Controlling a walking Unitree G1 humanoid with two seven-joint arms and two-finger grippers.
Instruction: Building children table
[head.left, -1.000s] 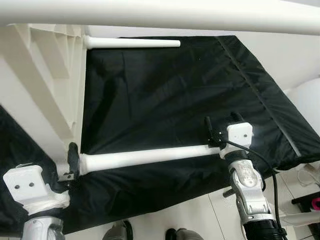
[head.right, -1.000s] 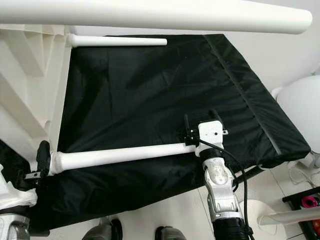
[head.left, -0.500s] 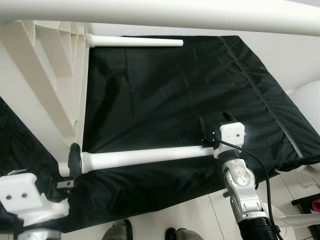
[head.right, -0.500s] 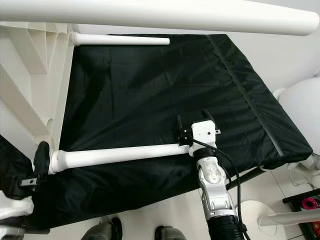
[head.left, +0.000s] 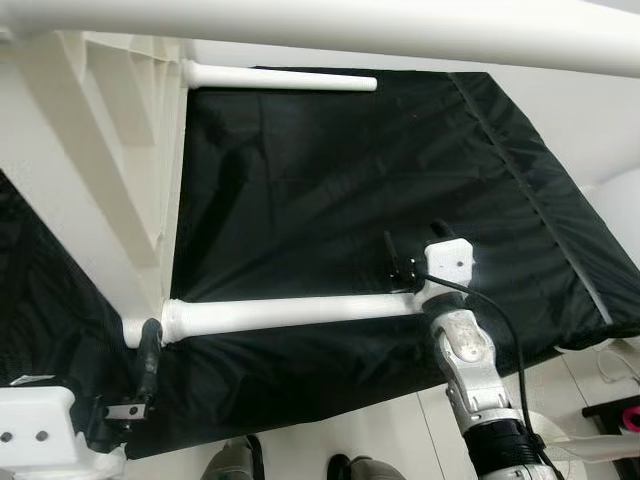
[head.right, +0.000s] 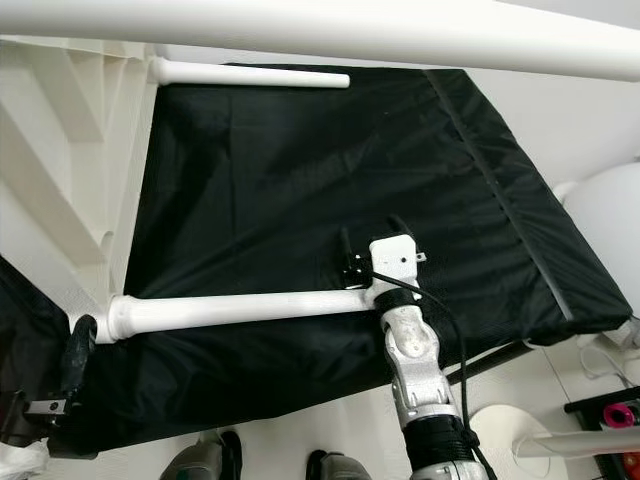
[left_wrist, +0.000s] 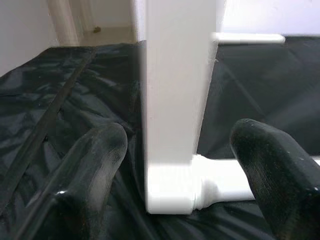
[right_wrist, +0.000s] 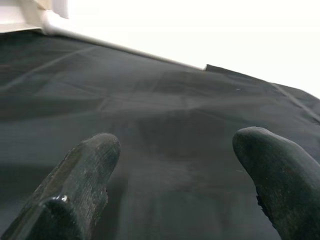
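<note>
Three legs (head.left: 285, 314) already stand fitted in the tipped tabletop (head.left: 95, 170) on a black sheet (head.left: 340, 190) — left tool (left_wrist: 175, 165) and right tool (right_wrist: 175, 170) both open, gripping nothing.

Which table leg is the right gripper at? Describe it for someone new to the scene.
A white tabletop stands on edge on the black sheet, legs pointing right. It is the near leg, its free end at the right gripper, unlike the shorter-looking far leg.

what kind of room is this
Probably a room in a home, maybe a bedroom, used as an assembly spot. A black cover lies over a bed-like surface, pale tiles make the floor, and a white table frame with a leg lies on it.
</note>
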